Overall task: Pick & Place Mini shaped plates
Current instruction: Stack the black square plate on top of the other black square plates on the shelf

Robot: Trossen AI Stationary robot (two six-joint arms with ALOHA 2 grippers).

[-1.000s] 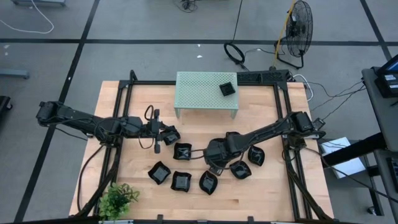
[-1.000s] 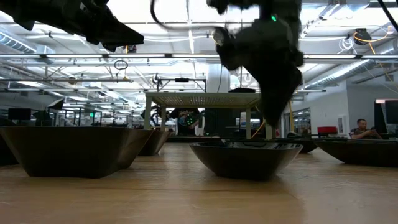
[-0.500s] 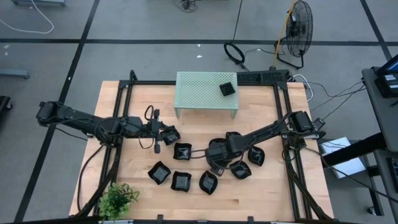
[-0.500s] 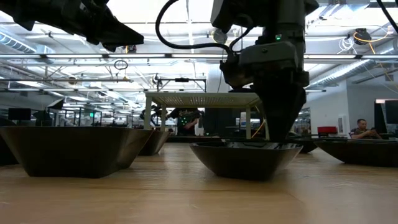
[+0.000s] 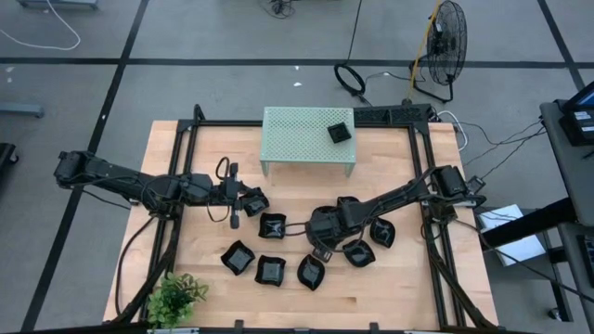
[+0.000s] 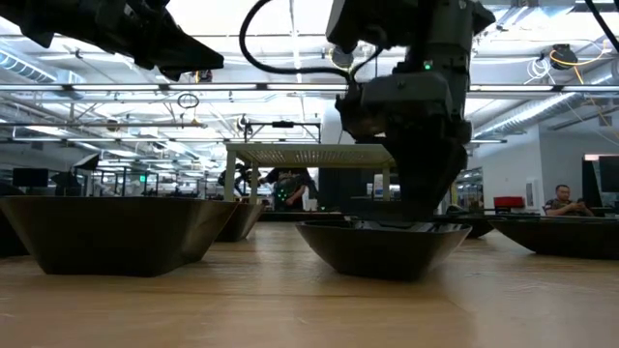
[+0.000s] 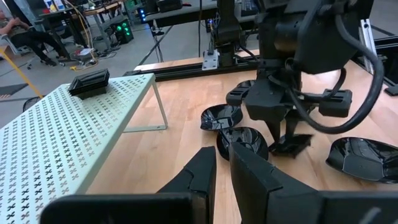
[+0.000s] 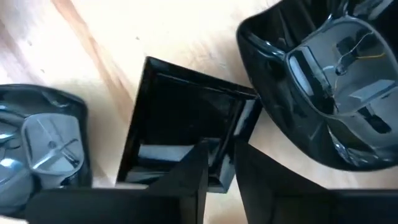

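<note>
While my left claw (image 5: 243,197) waits narrow by the far plates, my right claw (image 8: 214,155) straddles the near rim of a square plate (image 8: 186,124) on the worktop (image 5: 408,278), directly beneath, pinching in.

A square black dish (image 8: 186,124) was seen on the wooden table (image 8: 124,31), its rim straddled by the right gripper (image 8: 219,163), with a rounded dish (image 8: 323,81) and another dish (image 8: 40,143) flanking it.
</note>
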